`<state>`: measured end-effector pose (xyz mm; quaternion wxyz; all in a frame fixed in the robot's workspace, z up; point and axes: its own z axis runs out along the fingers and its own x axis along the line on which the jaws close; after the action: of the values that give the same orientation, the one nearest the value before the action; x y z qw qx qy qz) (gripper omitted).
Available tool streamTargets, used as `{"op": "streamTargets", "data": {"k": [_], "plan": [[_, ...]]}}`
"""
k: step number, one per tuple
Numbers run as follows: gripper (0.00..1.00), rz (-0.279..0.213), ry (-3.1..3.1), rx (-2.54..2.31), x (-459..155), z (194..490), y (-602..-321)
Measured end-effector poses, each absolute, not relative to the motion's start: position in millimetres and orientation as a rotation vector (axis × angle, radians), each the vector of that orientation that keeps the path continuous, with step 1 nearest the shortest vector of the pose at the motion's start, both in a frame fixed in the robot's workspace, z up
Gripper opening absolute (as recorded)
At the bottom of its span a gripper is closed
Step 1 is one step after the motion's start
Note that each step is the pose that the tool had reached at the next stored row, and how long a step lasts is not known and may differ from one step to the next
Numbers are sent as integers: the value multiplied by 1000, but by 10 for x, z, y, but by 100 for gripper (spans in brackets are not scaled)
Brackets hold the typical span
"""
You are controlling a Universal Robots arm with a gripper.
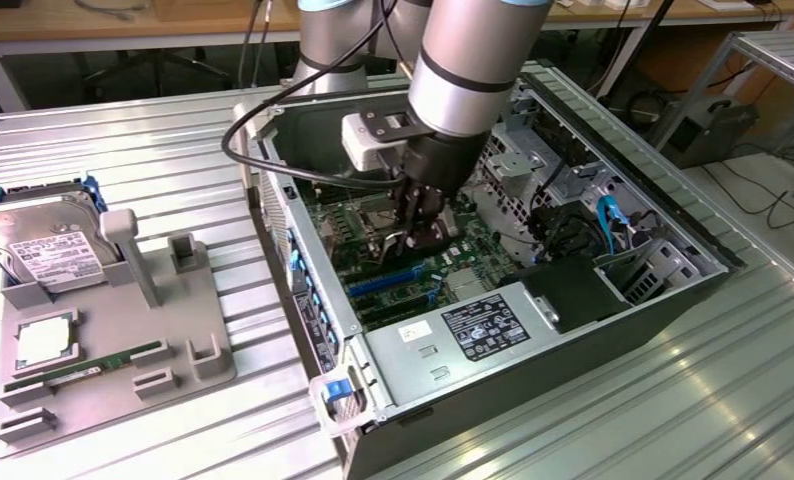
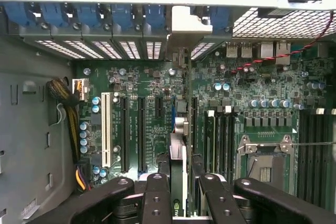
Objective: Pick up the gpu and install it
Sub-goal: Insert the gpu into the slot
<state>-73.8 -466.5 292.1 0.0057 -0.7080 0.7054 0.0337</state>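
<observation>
While tool [image 2: 178, 195] grips one gpu [image 2: 179, 129] edge-on.

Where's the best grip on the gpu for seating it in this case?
Grip the top long edge, coming from straight above, with one finger on each flat face. The gpu stands on edge over the motherboard slots, so its faces give broad parallel surfaces and the bottom connector edge stays free. The gripper appears clamped on it this way.

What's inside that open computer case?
Inside the computer case: a green motherboard, a power supply, and the end effector holding the gpu edge-on. The slot beneath the card is covered.
</observation>
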Motion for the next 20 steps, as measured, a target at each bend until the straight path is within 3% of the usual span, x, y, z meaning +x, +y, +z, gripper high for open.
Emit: {"op": "streamTargets", "data": {"k": [20], "plan": [[26,102,2210,-2218,-751,2827,-4664]]}}
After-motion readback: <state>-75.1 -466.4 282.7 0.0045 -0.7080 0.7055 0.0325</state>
